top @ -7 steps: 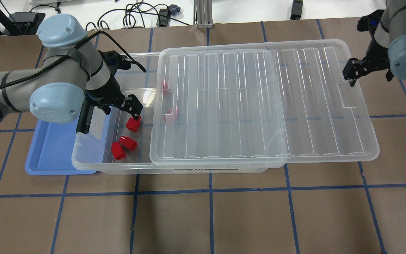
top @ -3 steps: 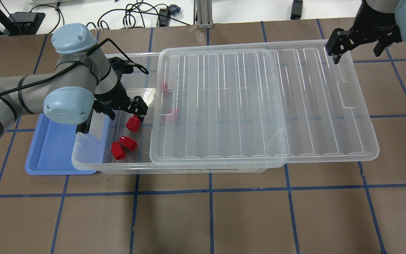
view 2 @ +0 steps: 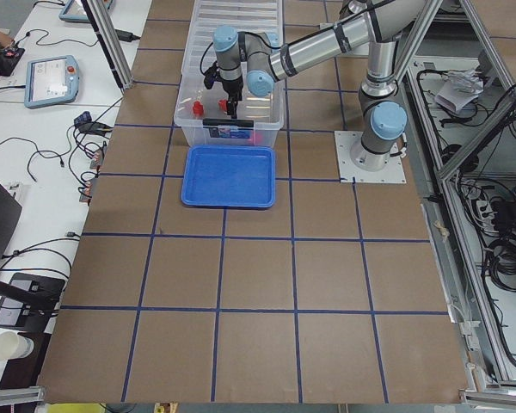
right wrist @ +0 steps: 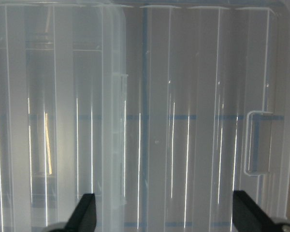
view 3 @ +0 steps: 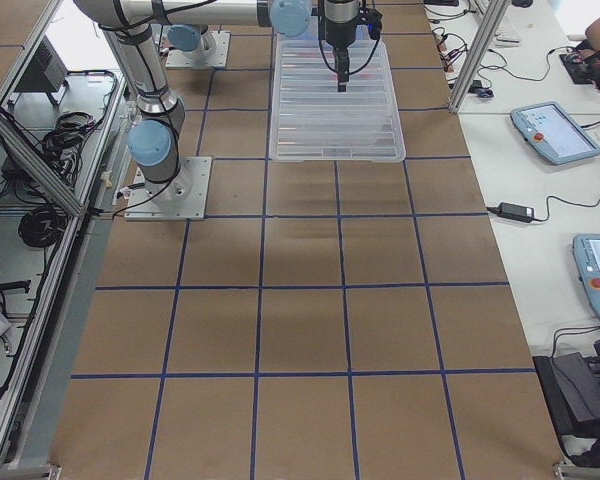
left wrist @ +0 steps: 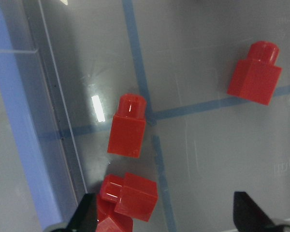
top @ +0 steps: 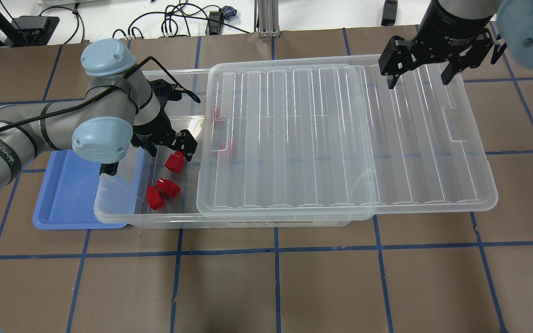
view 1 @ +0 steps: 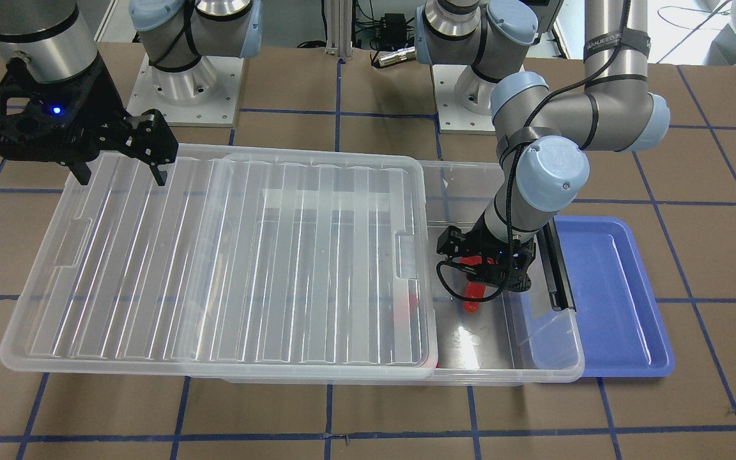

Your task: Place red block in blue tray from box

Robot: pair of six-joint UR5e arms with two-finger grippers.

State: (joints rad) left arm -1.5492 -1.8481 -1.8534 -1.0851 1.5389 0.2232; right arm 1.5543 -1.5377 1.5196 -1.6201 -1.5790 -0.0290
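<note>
The clear box [top: 123,210] has its ribbed lid [top: 340,138] slid to the right, so its left end is uncovered. Three red blocks lie there: one [top: 174,162] just below my left gripper [top: 169,148], two [top: 168,186] nearer the front wall. Two more [top: 226,148] show through the lid. My left gripper is open and empty inside the box; in the left wrist view [left wrist: 166,217] the closest red block [left wrist: 128,125] lies ahead of its fingers. The blue tray [top: 67,194] lies empty at the box's left end. My right gripper [top: 419,76] is open above the lid's far right part.
The box's black latch bar [view 1: 556,268] stands between the left gripper and the tray. Cables and an aluminium post [top: 266,18] lie beyond the table's far edge. Brown table with blue tape lines [top: 275,249] stretches in front of the box.
My left gripper has moved a little lower inside the box, still open. My right gripper has swung from beyond the lid's right edge to above its far right part.
</note>
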